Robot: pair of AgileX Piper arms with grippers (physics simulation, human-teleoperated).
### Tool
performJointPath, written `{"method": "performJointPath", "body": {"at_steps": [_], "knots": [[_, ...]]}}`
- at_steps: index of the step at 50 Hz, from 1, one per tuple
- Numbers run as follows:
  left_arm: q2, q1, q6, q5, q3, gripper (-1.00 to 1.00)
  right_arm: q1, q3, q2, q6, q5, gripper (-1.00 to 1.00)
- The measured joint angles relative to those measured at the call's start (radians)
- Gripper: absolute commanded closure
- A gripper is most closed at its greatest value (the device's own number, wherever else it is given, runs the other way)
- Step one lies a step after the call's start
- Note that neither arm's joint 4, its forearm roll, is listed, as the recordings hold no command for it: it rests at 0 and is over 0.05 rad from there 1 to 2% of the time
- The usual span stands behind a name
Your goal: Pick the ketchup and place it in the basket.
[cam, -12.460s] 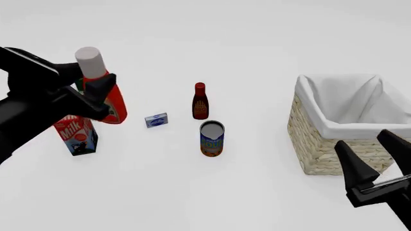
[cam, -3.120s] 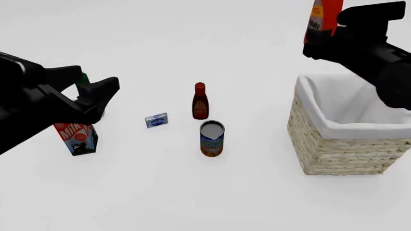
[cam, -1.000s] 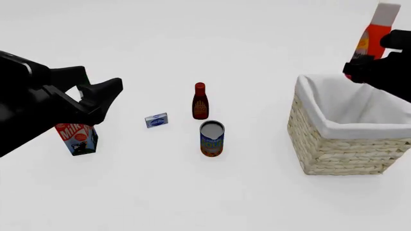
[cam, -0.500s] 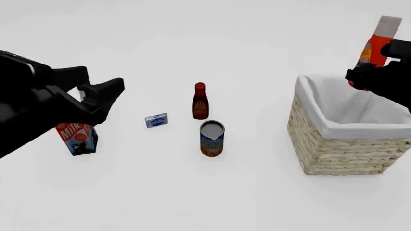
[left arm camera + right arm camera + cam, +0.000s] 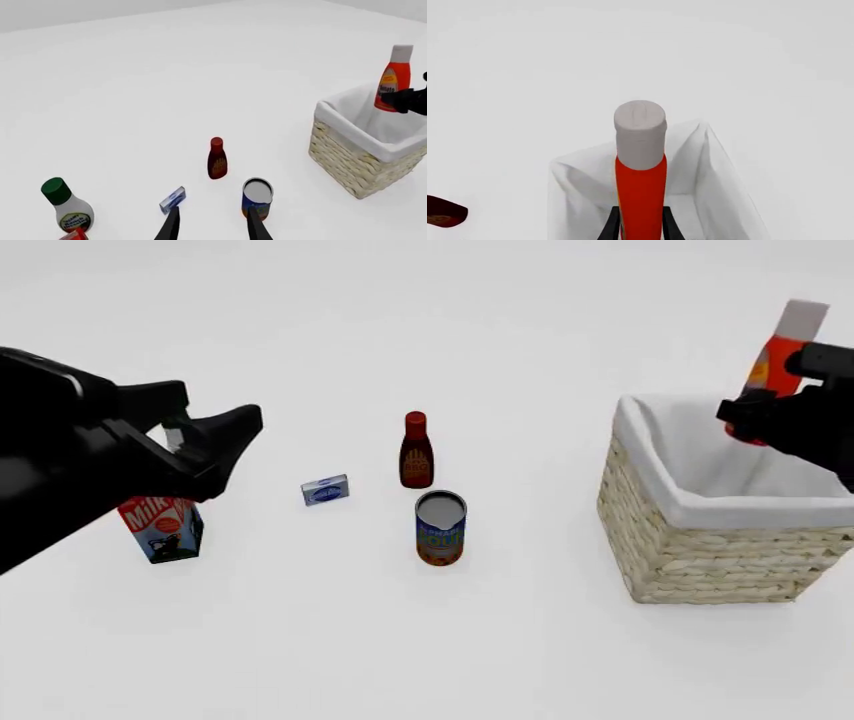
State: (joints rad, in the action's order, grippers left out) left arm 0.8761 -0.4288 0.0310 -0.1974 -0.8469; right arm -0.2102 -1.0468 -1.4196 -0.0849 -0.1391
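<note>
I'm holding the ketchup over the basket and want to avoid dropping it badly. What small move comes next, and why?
Probably lower the right gripper a little further before opening. It is shut on the ketchup, which hangs cap-up above the basket, over its far side; the bottle's base looks level with the rim, so releasing now risks it tipping.

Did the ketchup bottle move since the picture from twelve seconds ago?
Yes. The ketchup was on the left by the milk carton; now the right gripper holds it above the basket, far right.
</note>
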Motion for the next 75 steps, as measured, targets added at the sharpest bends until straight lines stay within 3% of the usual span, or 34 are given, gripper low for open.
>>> {"method": "performJointPath", "body": {"at_steps": [31, 75], "knots": [[0.012, 0.007, -0.01, 0.032, 0.022, -1.0, 0.0, -0.063, -0.067, 0.027, -0.061, 1.0], [0.018, 0.006, -0.012, 0.039, 0.018, -1.0, 0.003, 0.009, -0.137, 0.006, -0.002, 1.0]]}}
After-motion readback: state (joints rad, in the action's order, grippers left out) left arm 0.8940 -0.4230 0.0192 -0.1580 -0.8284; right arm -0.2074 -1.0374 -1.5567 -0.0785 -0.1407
